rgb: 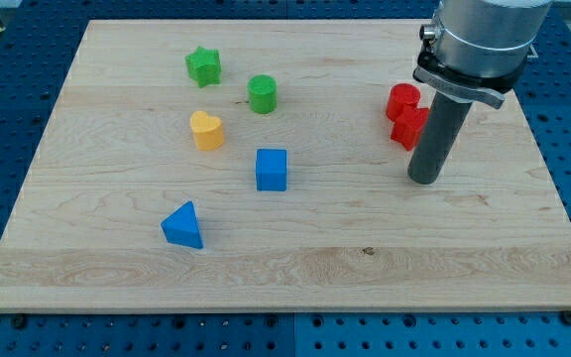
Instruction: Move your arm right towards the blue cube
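Two red blocks (404,114) just left of my tip (422,179), possibly touching rod; blue cube (272,169) well left; tip holds nothing.

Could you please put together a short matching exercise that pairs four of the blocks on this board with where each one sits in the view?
Things:
1. green star
2. blue cube
3. blue triangular block
4. red blocks

Places:
A. just left of my tip, at the view's right
B. nearest the view's bottom, left of centre
C. nearest the view's top left
D. near the board's middle, below the green cylinder and right of the yellow heart

Pairs: 1-C, 2-D, 3-B, 4-A
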### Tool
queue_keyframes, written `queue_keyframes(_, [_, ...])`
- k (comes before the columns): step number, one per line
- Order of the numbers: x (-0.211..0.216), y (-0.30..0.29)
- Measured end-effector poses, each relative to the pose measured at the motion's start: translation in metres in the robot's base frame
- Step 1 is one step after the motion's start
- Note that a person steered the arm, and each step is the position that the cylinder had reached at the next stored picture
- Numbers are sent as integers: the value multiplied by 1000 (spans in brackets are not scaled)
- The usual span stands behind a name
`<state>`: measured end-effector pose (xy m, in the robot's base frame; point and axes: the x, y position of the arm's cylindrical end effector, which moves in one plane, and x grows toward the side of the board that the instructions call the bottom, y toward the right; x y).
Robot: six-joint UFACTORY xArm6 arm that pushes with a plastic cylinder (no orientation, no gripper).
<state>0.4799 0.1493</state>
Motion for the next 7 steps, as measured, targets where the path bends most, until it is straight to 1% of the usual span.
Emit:
queue_keyframes(1, [0, -5])
queue_keyframes(2, [-6, -34])
queue_keyframes(4, [-6, -44])
queue_keyframes(5, [-14, -51])
queue_keyframes(7, [-18, -75])
